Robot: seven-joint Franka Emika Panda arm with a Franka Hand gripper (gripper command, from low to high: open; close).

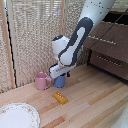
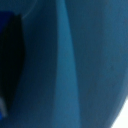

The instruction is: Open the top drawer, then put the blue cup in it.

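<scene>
Your gripper [image 1: 60, 74] sits over the blue cup [image 1: 60, 81] for pickup; fingers are open; wrist view shows only blue.

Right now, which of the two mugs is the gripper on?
The blue cup: the gripper sits directly over it, and blue fills the wrist view. The pink mug stands free beside it, toward the exterior view's left.

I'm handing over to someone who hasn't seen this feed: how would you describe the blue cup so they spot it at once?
Start at the wooden table top in front of the slatted blind, below the white arm's gripper. Two mugs stand side by side there; the blue cup sits directly under the gripper. Its neighbour on the exterior view's left is the pink mug, and a yellow block lies in front.
</scene>
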